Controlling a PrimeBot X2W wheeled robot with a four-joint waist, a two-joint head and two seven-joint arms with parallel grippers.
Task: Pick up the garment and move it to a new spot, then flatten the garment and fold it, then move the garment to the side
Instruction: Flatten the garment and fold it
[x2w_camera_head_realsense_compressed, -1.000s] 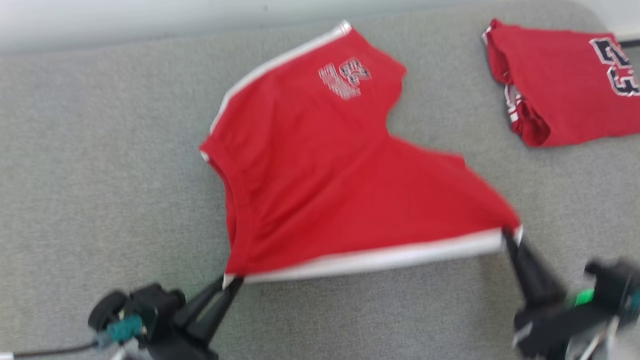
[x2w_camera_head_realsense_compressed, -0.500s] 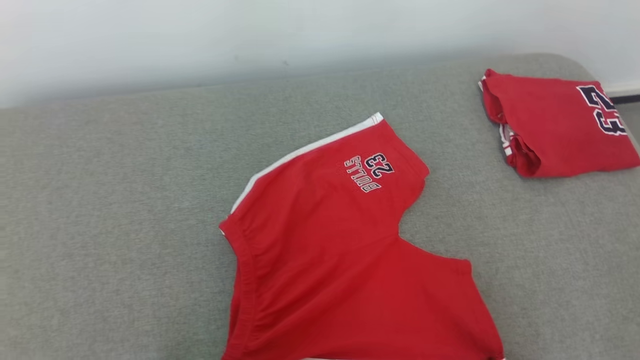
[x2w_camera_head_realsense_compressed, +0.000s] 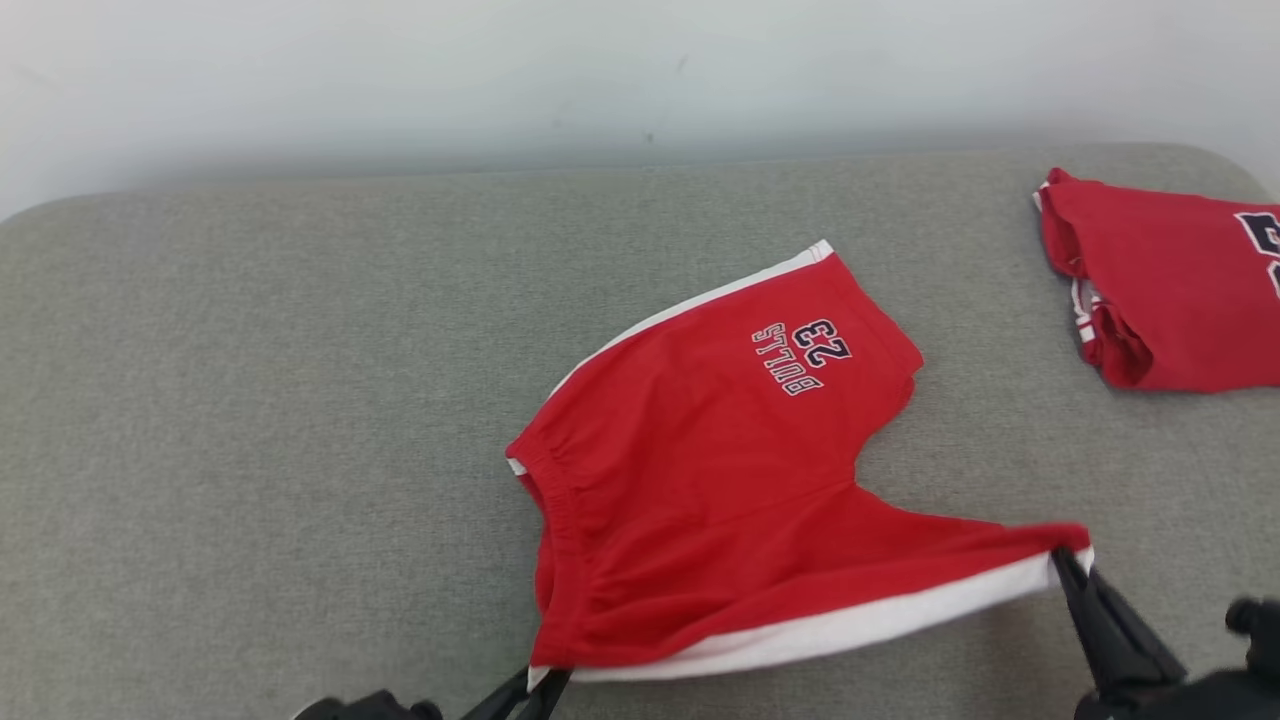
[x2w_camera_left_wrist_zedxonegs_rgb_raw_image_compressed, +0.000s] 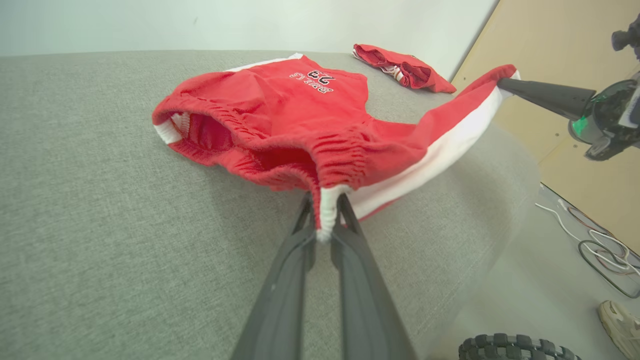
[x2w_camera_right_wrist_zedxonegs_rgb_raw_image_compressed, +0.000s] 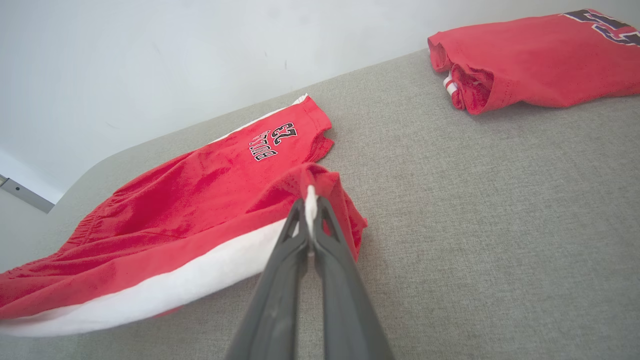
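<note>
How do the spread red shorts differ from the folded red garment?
The red white-striped shorts are spread out, held by the left end effector and right end effector; the folded red garment lies untouched. Shorts' print is small; the folded garment's is large. Both red.

1. We see bright, even, soft light; shadows under the shorts (x2w_camera_head_realsense_compressed: 700, 480) are faint.
2. Our head view is sharp, slightly washed out at the wall (x2w_camera_head_realsense_compressed: 400, 80).
3. Our wrist views bend at the edges.
</note>
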